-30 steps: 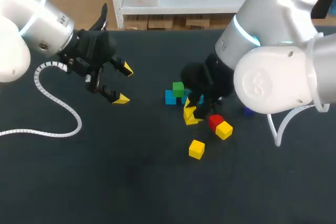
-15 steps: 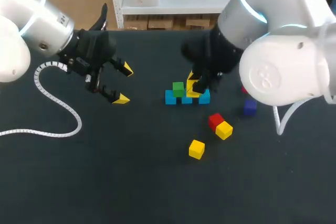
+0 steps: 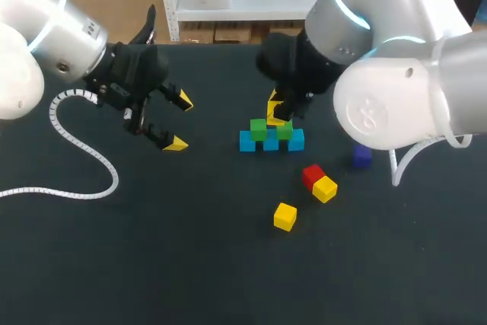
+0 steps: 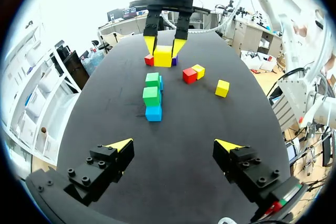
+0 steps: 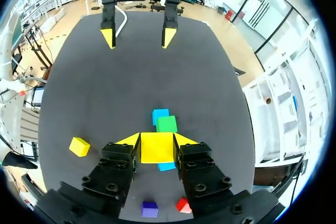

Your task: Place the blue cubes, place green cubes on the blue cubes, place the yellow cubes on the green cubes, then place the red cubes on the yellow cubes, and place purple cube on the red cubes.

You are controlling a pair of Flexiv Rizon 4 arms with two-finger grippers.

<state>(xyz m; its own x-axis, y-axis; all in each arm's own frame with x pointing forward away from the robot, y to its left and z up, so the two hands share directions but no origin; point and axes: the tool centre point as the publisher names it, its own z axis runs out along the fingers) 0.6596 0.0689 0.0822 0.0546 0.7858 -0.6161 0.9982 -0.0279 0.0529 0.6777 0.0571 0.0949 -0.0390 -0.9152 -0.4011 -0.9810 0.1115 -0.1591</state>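
Observation:
Three blue cubes [image 3: 247,141] lie in a row mid-table, with two green cubes [image 3: 259,129] on top. Just above and behind the row, my right gripper [image 3: 278,112] is shut on a yellow cube [image 5: 157,147], also seen as the held yellow cube [image 4: 163,55] in the left wrist view. Looking along its fingers, the green cube [image 5: 167,124] and a blue cube [image 5: 160,114] lie just below and ahead. Loose on the table are a red cube [image 3: 312,175], two yellow cubes [image 3: 325,189] [image 3: 285,216] and a purple cube [image 3: 362,155]. My left gripper [image 3: 181,121] hangs open and empty at the left.
A white ribbed cable [image 3: 84,150] loops over the table at the left. A second red cube [image 5: 182,204] lies beside the purple cube [image 5: 149,209] under my right wrist. The table's back edge [image 3: 228,43] runs behind both arms.
My right gripper has risen and moved back from beside the red cube to above the blue and green row, carrying the yellow cube. The left arm has kept still.

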